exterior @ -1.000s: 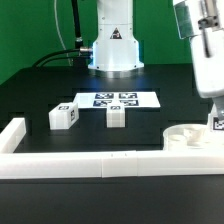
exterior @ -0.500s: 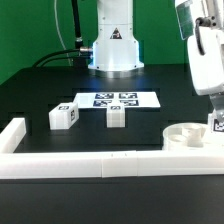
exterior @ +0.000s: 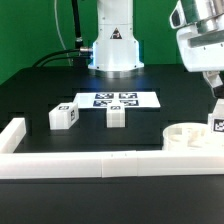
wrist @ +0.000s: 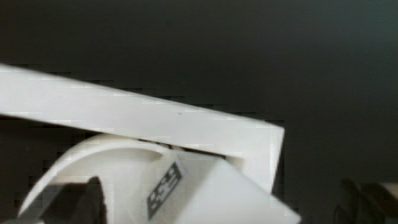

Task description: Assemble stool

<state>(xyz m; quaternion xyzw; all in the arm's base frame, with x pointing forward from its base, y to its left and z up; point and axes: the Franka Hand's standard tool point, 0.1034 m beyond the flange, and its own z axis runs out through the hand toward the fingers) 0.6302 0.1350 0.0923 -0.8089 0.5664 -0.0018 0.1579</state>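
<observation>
Took in the black table (exterior: 40,95) first, with the long white rail (exterior: 90,162) laid along its near edge and turned up at the exterior view's left corner. Placed the arm's white base (exterior: 112,45) at the far middle, with the marker board (exterior: 118,100) flat just in front of it. Found the round seat disc (exterior: 185,138) on the near side toward the exterior view's right, lying flat and close against the rail. Saw the same pair in the wrist view, seat disc (wrist: 103,158) tucked into a corner of the rail (wrist: 178,120).

Picked out the pincer (exterior: 212,88) hanging above the right part of the seat disc, pointed down. Held nothing, being clear of every part in the exterior view. Showed a dark, blurred fingertip (wrist: 365,200) out at the edge of the wrist view, so read as open, with no certainty about how wide.

Noted the standing leg (exterior: 217,124) on the right side of the seat disc, long axis upright, tag facing the camera, partly cut by the picture's edge. Could not tell whether fully seated in its socket. Judged this the deciding relation: standing leg directly below the pincer, apart from it, axis in line with the fingers, so reachable by a straight descent.

Counted two more parts well apart toward the exterior view's left: the middle leg (exterior: 116,116) just on the near side of the marker board, and the left leg (exterior: 64,116) beyond it. Judged either to call for a long sideways reach by the one arm.
</observation>
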